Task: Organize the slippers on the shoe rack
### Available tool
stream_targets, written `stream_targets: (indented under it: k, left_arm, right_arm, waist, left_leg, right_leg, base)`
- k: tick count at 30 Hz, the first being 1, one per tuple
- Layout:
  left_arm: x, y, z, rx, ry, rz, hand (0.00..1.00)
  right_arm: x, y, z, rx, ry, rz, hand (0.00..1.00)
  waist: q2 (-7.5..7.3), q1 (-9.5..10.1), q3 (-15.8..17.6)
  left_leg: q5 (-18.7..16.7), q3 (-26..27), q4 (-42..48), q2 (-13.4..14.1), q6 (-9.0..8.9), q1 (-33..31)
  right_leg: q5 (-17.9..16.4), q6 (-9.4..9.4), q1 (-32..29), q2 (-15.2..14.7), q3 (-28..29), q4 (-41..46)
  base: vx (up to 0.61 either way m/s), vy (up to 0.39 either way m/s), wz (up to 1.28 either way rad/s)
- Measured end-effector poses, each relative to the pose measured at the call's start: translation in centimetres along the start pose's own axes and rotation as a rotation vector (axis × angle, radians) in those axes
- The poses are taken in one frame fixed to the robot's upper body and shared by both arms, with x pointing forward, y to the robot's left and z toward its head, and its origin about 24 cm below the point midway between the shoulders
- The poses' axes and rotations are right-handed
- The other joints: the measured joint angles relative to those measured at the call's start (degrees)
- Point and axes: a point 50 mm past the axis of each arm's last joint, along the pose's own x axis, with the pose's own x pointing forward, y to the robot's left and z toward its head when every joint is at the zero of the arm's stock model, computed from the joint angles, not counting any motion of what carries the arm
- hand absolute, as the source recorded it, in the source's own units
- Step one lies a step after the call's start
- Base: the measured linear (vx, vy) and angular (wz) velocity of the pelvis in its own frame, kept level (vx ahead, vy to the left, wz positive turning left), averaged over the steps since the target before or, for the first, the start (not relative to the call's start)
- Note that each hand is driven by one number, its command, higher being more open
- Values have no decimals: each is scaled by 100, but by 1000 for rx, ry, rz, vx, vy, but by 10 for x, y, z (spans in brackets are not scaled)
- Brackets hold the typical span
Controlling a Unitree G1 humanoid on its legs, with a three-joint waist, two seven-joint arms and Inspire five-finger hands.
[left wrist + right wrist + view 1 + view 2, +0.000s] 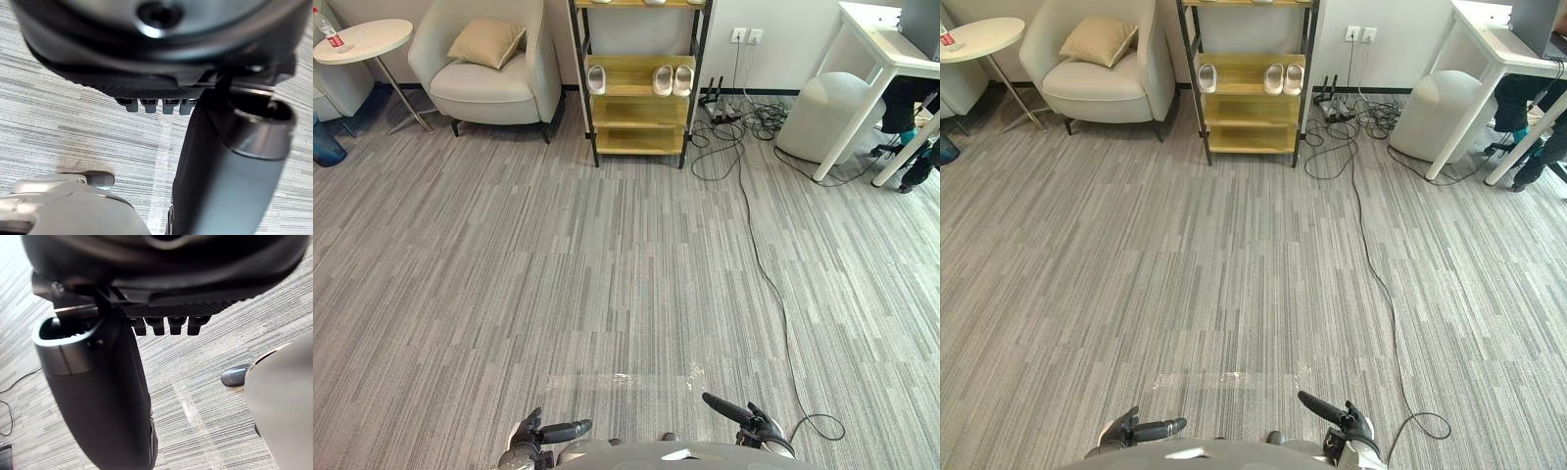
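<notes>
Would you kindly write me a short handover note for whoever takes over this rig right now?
Hands: the left robot hand and the right robot hand are both open and empty, held low in front of the body.
Things: the shoe rack stands far off across the carpet, by the wall. Its middle shelf holds a lone slipper at the left end and a pair of slippers side by side at the right.
Done: at least five slippers are shelved.
Left: probably walk up to the rack and tidy the lone slipper.
</notes>
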Motion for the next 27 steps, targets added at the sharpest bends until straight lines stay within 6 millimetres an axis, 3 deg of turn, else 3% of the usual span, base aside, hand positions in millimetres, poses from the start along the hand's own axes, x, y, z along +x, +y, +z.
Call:
stream_targets:
  k: [27]
  left_arm:
    - [1,0,3,35,-2,5,100]
  right_arm:
    - [0,4,3,-66,-11,15,100]
  waist:
    - [-12,5,15]
  left_leg:
    - [-7,13,12,1,-9,-9]
  right_leg:
    - [2,-1,-10,-1,6,-11]
  base:
    - [-9,-2,0]
